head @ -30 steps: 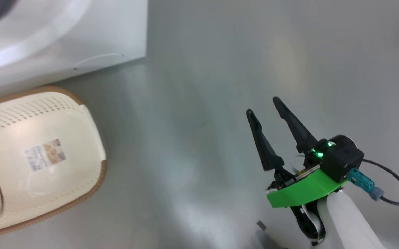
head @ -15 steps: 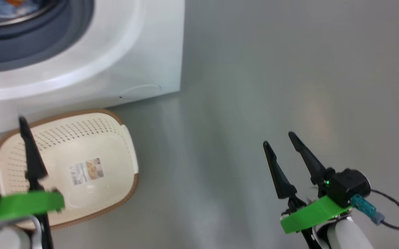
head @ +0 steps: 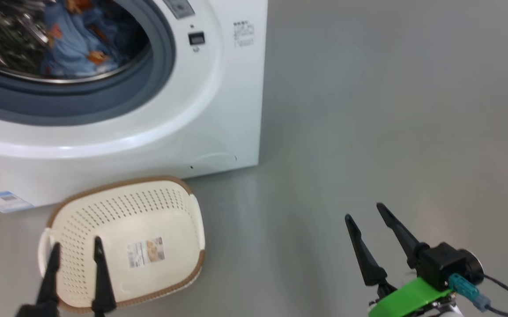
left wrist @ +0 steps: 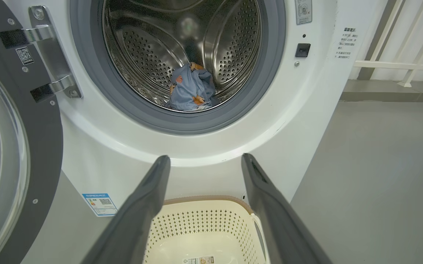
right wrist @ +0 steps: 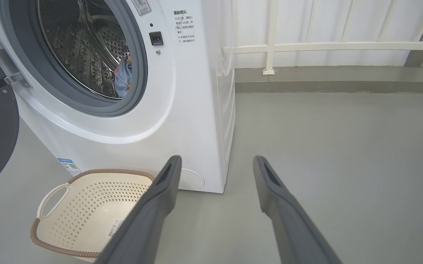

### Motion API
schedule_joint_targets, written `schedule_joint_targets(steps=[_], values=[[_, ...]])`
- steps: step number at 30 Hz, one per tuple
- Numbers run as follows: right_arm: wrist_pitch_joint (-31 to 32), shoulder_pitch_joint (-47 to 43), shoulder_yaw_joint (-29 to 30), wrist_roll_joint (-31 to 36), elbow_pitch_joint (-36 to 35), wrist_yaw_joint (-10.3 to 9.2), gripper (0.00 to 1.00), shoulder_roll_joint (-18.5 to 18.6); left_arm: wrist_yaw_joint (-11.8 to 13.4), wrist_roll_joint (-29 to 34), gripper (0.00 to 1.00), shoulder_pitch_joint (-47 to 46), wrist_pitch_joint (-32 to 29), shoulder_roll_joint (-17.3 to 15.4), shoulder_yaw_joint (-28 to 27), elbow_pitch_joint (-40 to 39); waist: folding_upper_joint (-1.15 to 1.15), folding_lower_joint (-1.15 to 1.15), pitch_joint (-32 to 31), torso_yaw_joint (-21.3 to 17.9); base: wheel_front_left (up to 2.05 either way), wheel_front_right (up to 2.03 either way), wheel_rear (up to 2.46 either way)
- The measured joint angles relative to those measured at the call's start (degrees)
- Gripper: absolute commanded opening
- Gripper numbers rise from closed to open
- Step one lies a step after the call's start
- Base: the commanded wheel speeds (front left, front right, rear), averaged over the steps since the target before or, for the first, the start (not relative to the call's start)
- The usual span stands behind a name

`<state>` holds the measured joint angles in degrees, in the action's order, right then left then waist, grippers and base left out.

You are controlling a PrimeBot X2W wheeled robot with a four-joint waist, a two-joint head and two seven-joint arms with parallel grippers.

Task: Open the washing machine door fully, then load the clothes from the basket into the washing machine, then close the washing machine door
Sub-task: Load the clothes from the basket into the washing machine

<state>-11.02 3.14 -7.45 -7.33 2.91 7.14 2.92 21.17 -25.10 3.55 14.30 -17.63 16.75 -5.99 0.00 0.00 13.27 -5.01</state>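
Head view: one basket [head: 148, 207], left pincer [head: 76, 242], right pincer [head: 363, 210] (two, both agape)

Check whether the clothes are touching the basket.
Apart. The left wrist view shows the clothes lying in the drum, and the basket on the floor below, with the white front of the washing machine between them.

Surroundings ahead of the right gripper [right wrist: 217, 158]
A smooth, matt grey floor [right wrist: 343, 154] spreads beneath and beyond it; far ahead a low grey concrete kerb [right wrist: 325, 79] runs across, carrying a white metal railing [right wrist: 325, 47] of thin upright bars, with what may be a white panelled wall [right wrist: 292, 22] behind.
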Motion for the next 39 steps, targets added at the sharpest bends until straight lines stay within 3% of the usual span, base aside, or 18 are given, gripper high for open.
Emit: schedule_joint_targets(steps=[18, 39], values=[[4.72, -8.14, 1.53, 0.70, -5.02, 0.00, 1.00, -0.13, -1.25, 1.25, 1.00, 6.51, -0.69, -1.04, 3.43, 0.20, 0.00, 0.00, -12.35, 3.97, 0.00, 0.00, 0.00], [5.67, -10.22, 3.82, 0.79, -7.21, 0.00, 1.00, -0.22, -0.22, 1.33, 1.00, 7.06, -1.89, -1.34, 4.44, -0.80, 0.00, 0.00, -14.48, 5.97, 0.00, 0.00, 0.00]])
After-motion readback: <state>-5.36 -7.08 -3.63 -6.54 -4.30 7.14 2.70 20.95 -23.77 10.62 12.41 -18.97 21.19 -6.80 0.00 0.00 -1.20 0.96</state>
